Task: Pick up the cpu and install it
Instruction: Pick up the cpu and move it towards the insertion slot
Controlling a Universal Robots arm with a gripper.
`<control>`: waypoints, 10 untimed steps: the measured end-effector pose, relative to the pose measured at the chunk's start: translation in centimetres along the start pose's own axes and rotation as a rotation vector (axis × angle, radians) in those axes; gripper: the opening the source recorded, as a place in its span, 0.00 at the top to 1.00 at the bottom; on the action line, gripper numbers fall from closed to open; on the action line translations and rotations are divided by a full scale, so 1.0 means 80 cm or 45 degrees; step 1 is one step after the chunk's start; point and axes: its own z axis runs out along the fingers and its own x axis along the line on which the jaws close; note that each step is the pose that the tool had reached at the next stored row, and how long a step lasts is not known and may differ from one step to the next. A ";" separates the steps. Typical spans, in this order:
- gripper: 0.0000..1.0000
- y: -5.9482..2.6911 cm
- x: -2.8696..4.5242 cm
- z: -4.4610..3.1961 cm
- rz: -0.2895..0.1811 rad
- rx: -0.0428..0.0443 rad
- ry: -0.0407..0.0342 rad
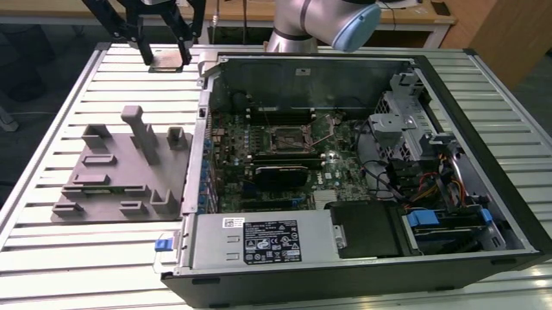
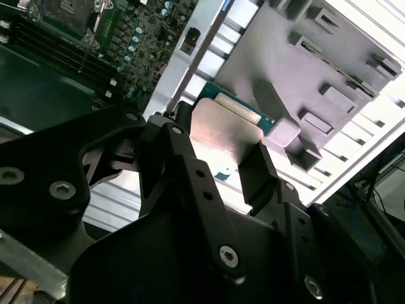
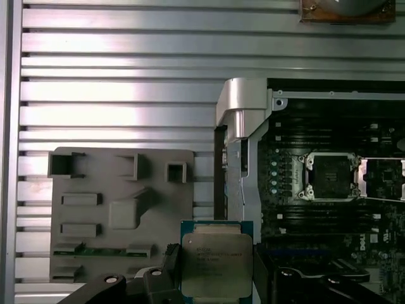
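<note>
Pincer clamped on the cpu, its fingers pressing two opposite edges, metal top exposed. Cpu held above the slatted bench, outside the open computer case, near one corner of it. Motherboard socket lies inside the case, well apart from the cpu.

Open PC case fills centre & right of exterior view, side panel off. Inside: green motherboard mid-frame, grey PSU w/ label at lower centre, metal drive cage at right, cable bundle below it. Grey parts fixture at left, just beside case, on slatted alu table. Blue tab at case's lower-left corner.
</note>
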 end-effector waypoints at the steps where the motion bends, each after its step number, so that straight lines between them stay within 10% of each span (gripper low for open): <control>1: 0.46 0.000 -0.0022 0.0000 0.000 0.000 0.0000; 10: 0.46 0.003 -0.0222 0.0008 0.000 0.000 -0.0001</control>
